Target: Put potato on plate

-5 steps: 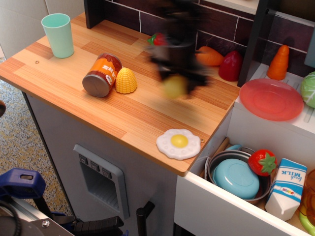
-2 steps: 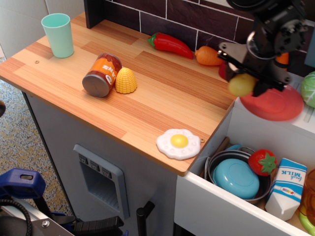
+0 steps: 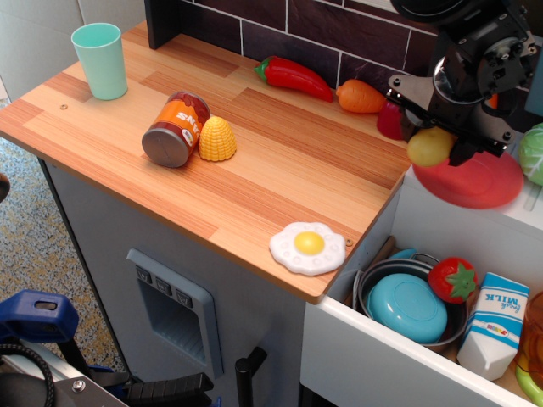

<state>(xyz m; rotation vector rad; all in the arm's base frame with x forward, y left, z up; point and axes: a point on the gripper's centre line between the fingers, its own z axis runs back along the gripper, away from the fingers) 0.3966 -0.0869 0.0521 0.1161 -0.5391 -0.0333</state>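
My black gripper [image 3: 434,142] is shut on the pale yellow potato [image 3: 430,147] and holds it in the air at the left edge of the pink-red plate [image 3: 479,182]. The plate lies on the white ledge right of the wooden counter; the arm hides part of its upper half. The potato hangs above the plate's left rim and does not touch it.
On the wooden counter [image 3: 280,170] are a teal cup [image 3: 100,59], a tipped orange can [image 3: 175,129], a corn piece [image 3: 216,139], a red pepper [image 3: 293,76], a carrot [image 3: 361,97] and a fried egg [image 3: 308,247]. An open drawer holds a pot with a blue dish [image 3: 407,307], a tomato [image 3: 451,280] and a milk carton [image 3: 492,324].
The gripper carried the potato from over the middle of the counter to the right, and now holds it at the plate's left edge, slightly further right than 0.4 s ago.
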